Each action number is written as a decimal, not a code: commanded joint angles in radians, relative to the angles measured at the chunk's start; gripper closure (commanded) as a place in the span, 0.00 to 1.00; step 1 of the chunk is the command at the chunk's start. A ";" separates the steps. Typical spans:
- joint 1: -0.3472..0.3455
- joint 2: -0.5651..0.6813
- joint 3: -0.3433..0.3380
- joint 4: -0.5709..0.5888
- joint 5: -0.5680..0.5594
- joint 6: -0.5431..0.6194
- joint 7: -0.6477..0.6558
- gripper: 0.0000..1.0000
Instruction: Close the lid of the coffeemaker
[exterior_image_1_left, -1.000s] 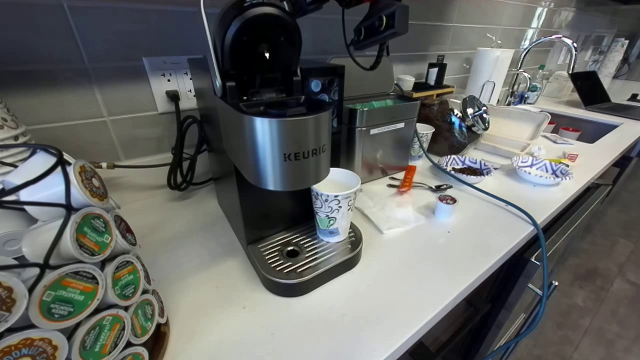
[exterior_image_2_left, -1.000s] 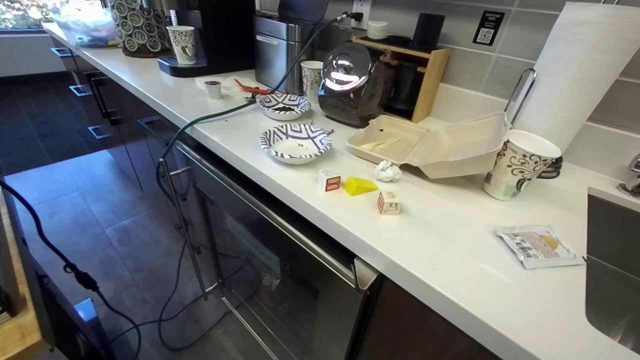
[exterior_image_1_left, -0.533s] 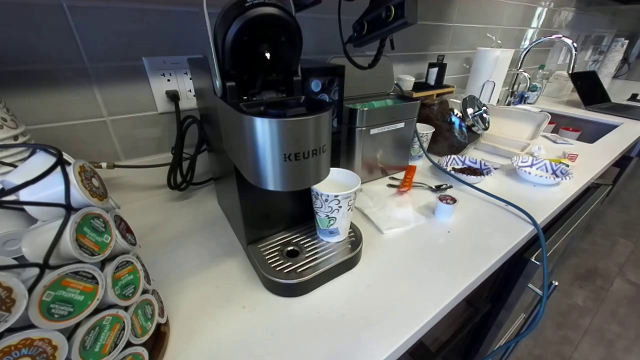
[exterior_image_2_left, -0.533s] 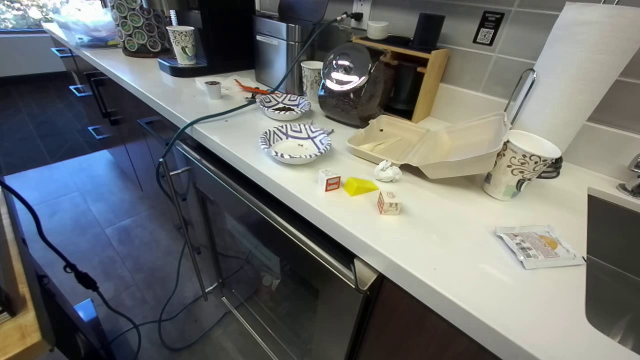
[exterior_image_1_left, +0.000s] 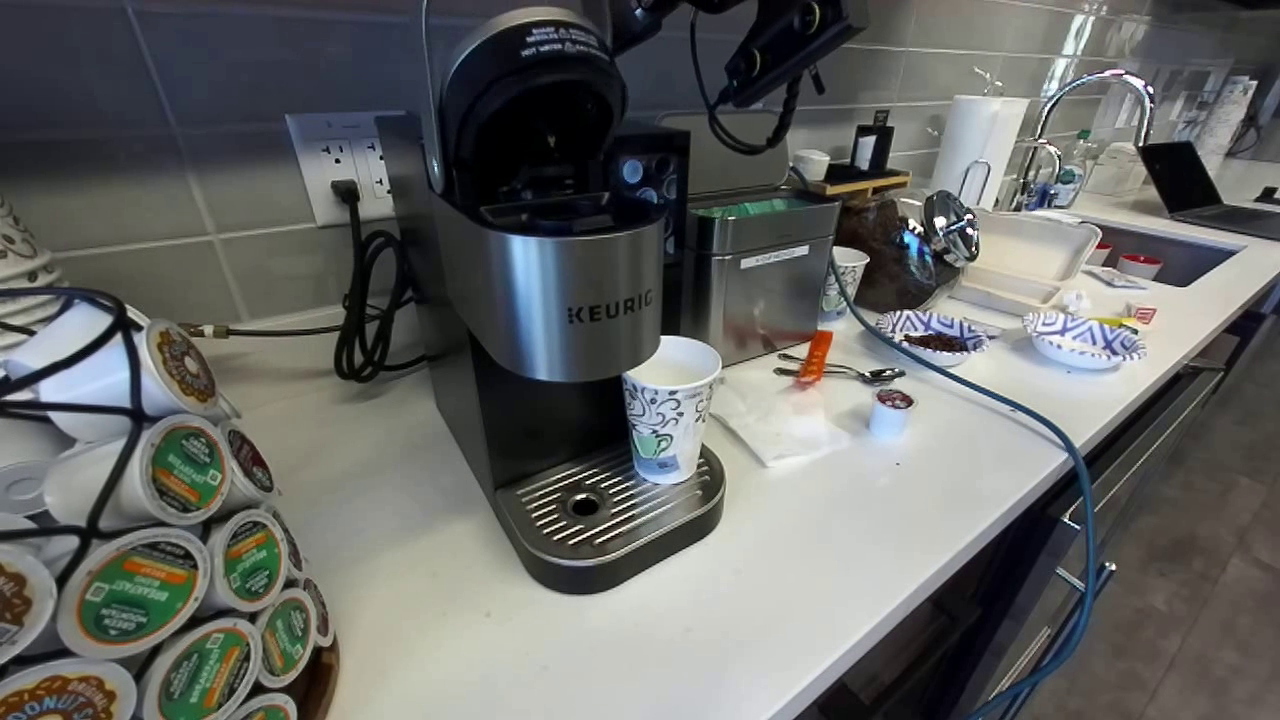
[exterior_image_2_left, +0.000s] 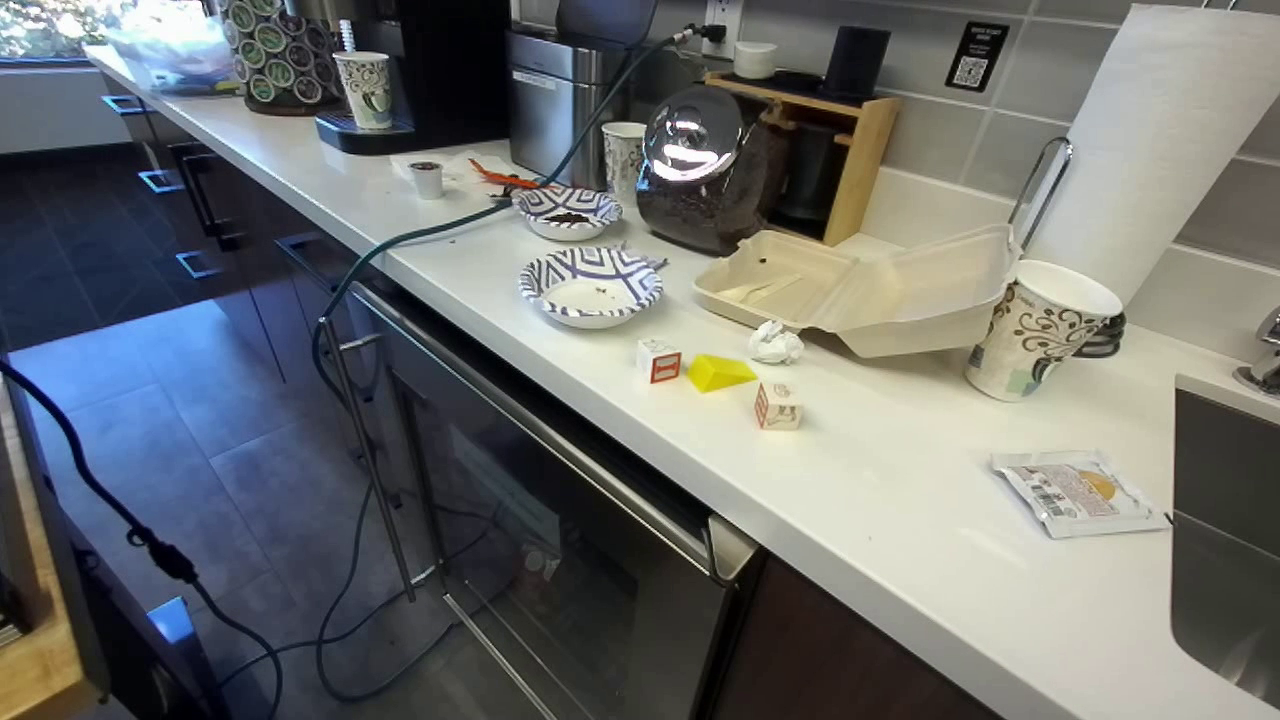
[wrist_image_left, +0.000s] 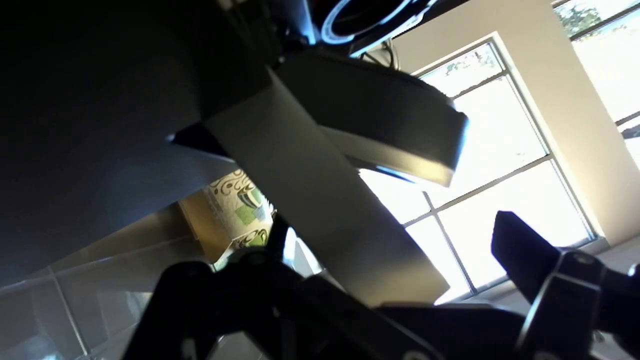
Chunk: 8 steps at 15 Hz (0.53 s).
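Wrist view: the gripper (wrist_image_left: 391, 227) gapes wide, a grey strip (wrist_image_left: 317, 187) between (contact unclear).

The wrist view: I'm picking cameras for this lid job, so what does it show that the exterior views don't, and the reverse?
Only the wrist view: the gripper with both fingers clearly spread, and window crossbars.
Only the exterior views: a paper cup on the drip tray, and two patterned bowls.
Shared: grey tiles and swirl-printed cups.
Whether the lid, open in an exterior view, is among the wrist view's dark shapes, I can't tell.
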 joint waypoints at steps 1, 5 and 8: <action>0.004 -0.027 -0.018 -0.029 -0.067 -0.115 0.092 0.00; 0.002 -0.036 -0.021 -0.037 -0.100 -0.197 0.140 0.00; 0.002 -0.041 -0.024 -0.045 -0.114 -0.233 0.168 0.00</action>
